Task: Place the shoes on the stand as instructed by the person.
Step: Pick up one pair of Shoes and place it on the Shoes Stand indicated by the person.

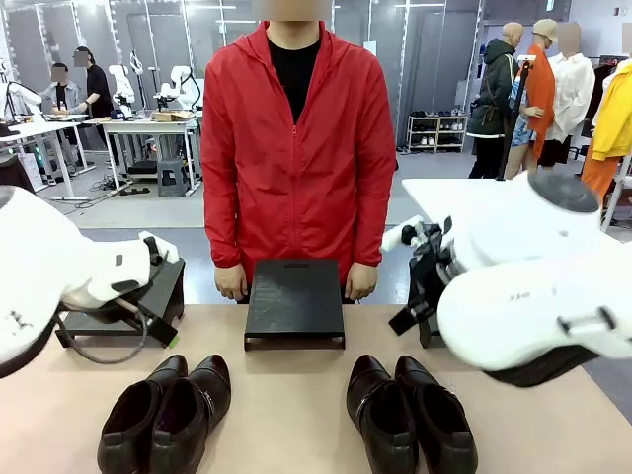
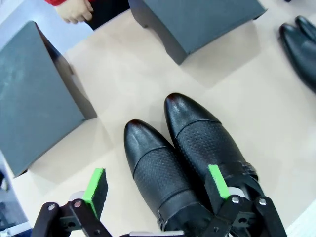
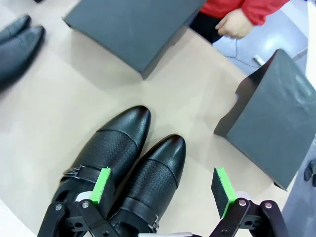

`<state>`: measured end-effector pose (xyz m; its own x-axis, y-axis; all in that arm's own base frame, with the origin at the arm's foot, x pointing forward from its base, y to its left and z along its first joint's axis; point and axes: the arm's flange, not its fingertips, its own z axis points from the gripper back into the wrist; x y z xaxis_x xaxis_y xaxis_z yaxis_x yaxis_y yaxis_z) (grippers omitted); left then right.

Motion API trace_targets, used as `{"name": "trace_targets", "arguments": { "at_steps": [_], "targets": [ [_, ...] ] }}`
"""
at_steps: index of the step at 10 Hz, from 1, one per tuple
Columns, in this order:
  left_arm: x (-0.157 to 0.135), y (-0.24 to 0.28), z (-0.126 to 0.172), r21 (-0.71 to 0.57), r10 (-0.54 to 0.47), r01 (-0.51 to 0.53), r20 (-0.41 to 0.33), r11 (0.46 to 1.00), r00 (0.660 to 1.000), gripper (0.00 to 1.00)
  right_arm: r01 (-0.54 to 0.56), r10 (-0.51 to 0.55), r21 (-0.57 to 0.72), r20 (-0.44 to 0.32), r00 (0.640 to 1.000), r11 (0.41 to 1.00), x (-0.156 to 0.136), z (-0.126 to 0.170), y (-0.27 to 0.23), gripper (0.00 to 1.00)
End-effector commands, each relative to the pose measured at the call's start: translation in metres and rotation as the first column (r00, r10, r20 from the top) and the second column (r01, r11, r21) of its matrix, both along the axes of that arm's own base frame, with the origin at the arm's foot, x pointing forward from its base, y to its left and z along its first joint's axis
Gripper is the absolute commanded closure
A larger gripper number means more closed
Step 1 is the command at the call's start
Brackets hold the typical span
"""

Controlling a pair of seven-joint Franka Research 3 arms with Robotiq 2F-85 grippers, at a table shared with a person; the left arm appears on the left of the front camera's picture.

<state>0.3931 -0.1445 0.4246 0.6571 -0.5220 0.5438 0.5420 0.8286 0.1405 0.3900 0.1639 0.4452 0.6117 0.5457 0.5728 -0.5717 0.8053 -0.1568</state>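
The left gripper (image 2: 156, 185) hangs spread wide over the left pair of shoes (image 1: 163, 415); the right gripper (image 3: 163, 187), equally spread, hangs over the right pair (image 1: 410, 415). Both pairs sit on the table (image 1: 286, 415) at seven and five o'clock of the middle stand (image 1: 294, 296); the person (image 1: 296, 138) stands at twelve.

The left pair (image 1: 163, 415) and right pair (image 1: 410, 415) of glossy black shoes rest upright on my side of the table (image 1: 286, 395) (toes toward the person (image 1: 296, 148)). Shoes within each pair touch. The middle stand (image 1: 294, 296) sits beyond, between them.
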Motion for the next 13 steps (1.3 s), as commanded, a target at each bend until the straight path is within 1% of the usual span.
{"name": "trace_targets", "arguments": {
  "at_steps": [1,2,3,4,5,6,7,9,10,11,12,13],
  "targets": [
    [-0.018,0.026,0.041,-0.067,-0.042,0.039,-0.040,0.997,0.998,0.00,-0.004,0.006,0.050,-0.040,0.999,0.999,-0.008,0.032,-0.015,0.00],
    [-0.031,0.041,0.058,-0.167,-0.104,0.090,-0.078,0.982,0.991,0.00,-0.011,0.022,0.116,-0.094,0.995,0.993,-0.014,0.047,-0.025,0.00],
    [-0.040,0.061,0.074,-0.263,-0.171,0.140,-0.098,0.955,0.980,0.00,0.000,0.030,0.190,-0.156,0.987,0.982,-0.016,0.063,-0.042,0.00],
    [-0.051,0.095,0.087,-0.329,-0.202,0.158,-0.104,0.931,0.974,0.00,0.016,0.047,0.271,-0.225,0.973,0.963,-0.016,0.075,-0.068,0.00],
    [-0.060,0.131,0.095,-0.450,-0.308,0.231,-0.104,0.862,0.946,0.00,0.039,0.080,0.365,-0.306,0.949,0.930,-0.014,0.086,-0.106,0.00],
    [-0.074,0.170,0.099,-0.543,-0.371,0.267,-0.089,0.796,0.924,0.00,0.067,0.134,0.493,-0.362,0.922,0.868,-0.016,0.093,-0.151,0.00],
    [-0.087,0.204,0.097,-0.618,-0.382,0.270,-0.053,0.739,0.923,0.00,0.085,0.178,0.584,-0.377,0.909,0.807,-0.022,0.094,-0.189,0.00],
    [-0.103,0.258,0.083,-0.712,-0.312,0.192,-0.040,0.675,0.949,0.00,0.156,0.206,0.700,-0.404,0.891,0.697,-0.032,0.085,-0.261,0.00],
    [-0.111,0.281,0.078,-0.751,-0.274,0.167,-0.020,0.639,0.961,0.00,0.198,0.200,0.761,-0.396,0.896,0.618,-0.041,0.072,-0.302,0.00],
    [-0.119,0.300,0.074,-0.789,-0.240,0.147,0.000,0.596,0.971,0.00,0.211,0.219,0.829,-0.367,0.904,0.518,-0.054,0.053,-0.340,0.00],
    [-0.126,0.314,0.069,-0.824,-0.204,0.116,0.001,0.555,0.979,0.00,0.221,0.215,0.873,-0.339,0.916,0.435,-0.069,0.028,-0.374,0.00],
    [-0.132,0.324,0.067,-0.841,-0.183,0.101,0.002,0.531,0.983,0.00,0.239,0.203,0.894,-0.333,0.921,0.379,-0.081,0.006,-0.395,0.00]
  ]
}}
